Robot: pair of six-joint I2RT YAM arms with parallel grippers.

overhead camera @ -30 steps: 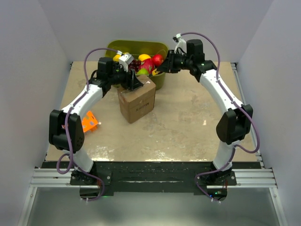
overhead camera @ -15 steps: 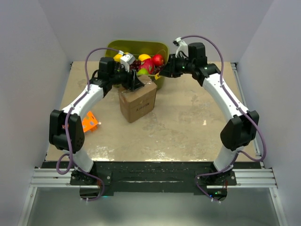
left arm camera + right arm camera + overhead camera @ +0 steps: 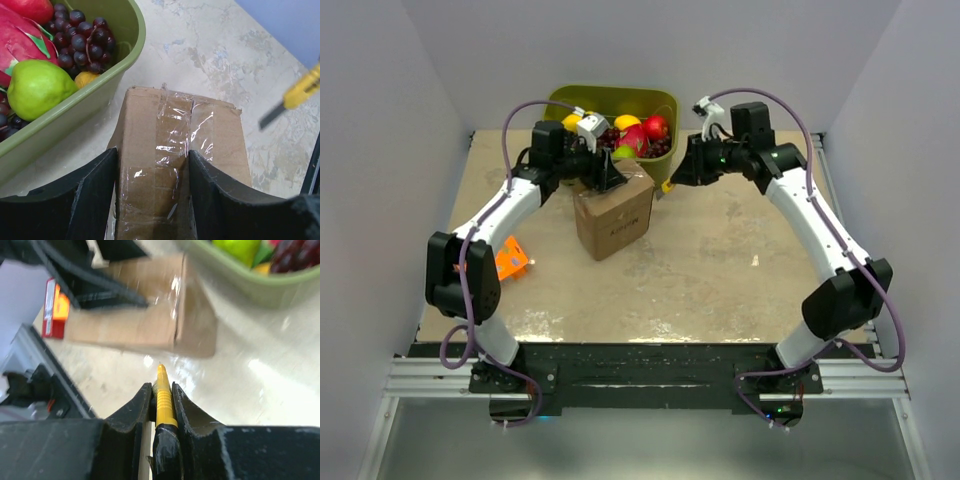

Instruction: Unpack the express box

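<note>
1. Two arms meet over the express box (image 3: pixel 612 215), which stands on the beige table (image 3: pixel 740 270) left of centre, just in front of the olive-green fruit bin (image 3: pixel 660 100)
2. The box's top flaps lie shut under a strip of clear tape running along the seam
3. The left gripper (image 3: pixel 610 180) sits on the box's top at its far side, fingers (image 3: pixel 95 195) spread wide; the taped seam runs between them, one finger at the box's left edge and the other further in on the top panel
4. Whether those fingers press on the cardboard or only rest there cannot be told
5. The right gripper (image 3: pixel 678 178) hangs to the right of the box, its fingers pinched tight on a yellow utility knife (image 3: pixel 162 400)
6. The knife's grey blade points down and toward the box's right side, apart from the cardboard, close to the bin's near right corner
7. The bin holds grapes, a green fruit and red fruit
8. A flat orange package (image 3: pixel 508 258) lies on the table to the box's left, well apart from both grippers
</note>
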